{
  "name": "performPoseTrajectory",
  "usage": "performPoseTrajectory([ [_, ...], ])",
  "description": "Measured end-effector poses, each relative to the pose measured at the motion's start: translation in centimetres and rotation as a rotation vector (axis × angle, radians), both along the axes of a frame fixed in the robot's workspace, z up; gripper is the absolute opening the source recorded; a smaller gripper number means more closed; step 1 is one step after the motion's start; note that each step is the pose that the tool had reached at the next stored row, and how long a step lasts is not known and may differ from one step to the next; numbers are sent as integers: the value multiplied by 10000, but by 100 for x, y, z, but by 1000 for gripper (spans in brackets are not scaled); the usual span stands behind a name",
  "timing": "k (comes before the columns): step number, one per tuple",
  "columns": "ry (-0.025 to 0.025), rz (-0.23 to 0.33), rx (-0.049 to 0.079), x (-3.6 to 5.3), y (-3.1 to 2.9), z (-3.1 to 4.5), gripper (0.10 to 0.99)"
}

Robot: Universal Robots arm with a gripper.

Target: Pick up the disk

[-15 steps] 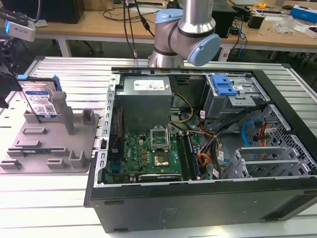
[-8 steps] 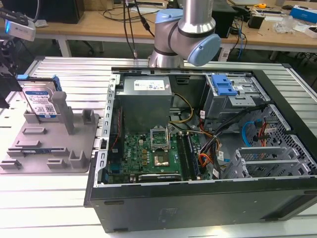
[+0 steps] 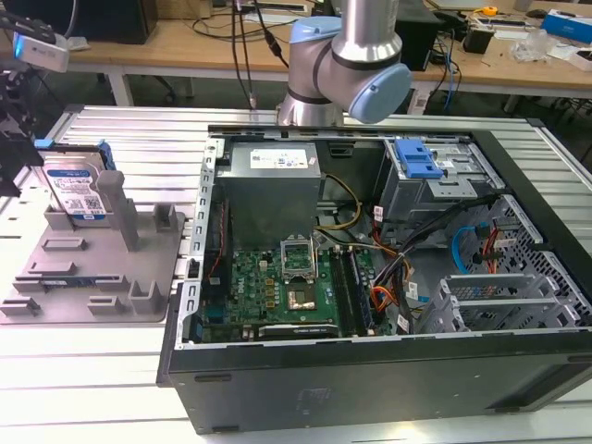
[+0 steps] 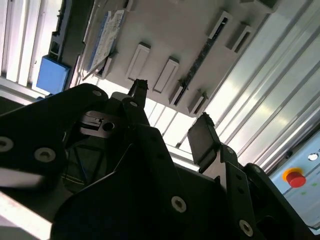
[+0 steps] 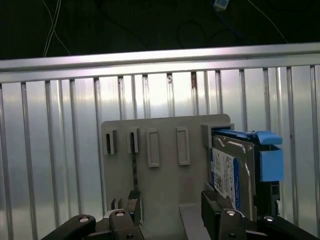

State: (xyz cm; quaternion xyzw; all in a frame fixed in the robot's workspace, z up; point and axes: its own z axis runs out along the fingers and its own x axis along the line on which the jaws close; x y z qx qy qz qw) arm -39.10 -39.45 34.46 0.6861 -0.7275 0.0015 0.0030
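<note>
The disk (image 3: 79,191) stands on edge in the grey fixture tray (image 3: 92,277) at the exterior view's left; it is silver-grey with a blue-and-white label and blue side rails. My gripper (image 3: 14,157) hangs at that view's far left edge, close to the disk. In the first wrist view the gripper (image 5: 171,202) is open over the tray (image 5: 160,185). The disk (image 5: 232,170) is just outside one finger (image 5: 210,200), not in the gap. The second wrist view shows the same open, empty gripper (image 4: 170,112) with the disk (image 4: 105,37) off to one side.
An open computer case (image 3: 388,277) with motherboard, cables and a blue-latched drive cage (image 3: 421,166) fills the exterior view's middle and right. The tray's upright posts (image 3: 116,208) stand beside the disk. Everything rests on a ribbed metal table (image 5: 60,150). A red stop button (image 4: 295,177) sits nearby.
</note>
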Motion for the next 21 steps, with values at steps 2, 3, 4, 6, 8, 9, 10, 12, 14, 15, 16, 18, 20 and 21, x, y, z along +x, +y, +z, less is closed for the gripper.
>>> performPoseTrajectory([
  [2, -1, -2, -5, -30, 101, 0, 600],
  [3, 0, -2, -6, -43, 132, 0, 600],
  [4, -1, -1, -6, -56, 163, -1, 600],
  [6, 0, -2, -8, -100, 269, 0, 600],
  [8, 0, 0, -10, -140, 370, 0, 600],
  [9, -1, -2, -11, -153, 404, 0, 600],
  [10, -1, -1, -11, -166, 449, -1, 600],
  [12, 0, -1, -13, -181, 551, 0, 600],
  [14, -1, -1, -15, -191, 651, 0, 600],
  [15, -1, 0, -16, -193, 686, -1, 600],
  [16, -1, -2, -27, -200, 715, 0, 600],
  [18, -1, 3, -47, -200, 715, -1, 600],
  [20, 0, 4, -51, -201, 715, 0, 600],
  [21, -1, 3, -51, -201, 716, 0, 600],
])
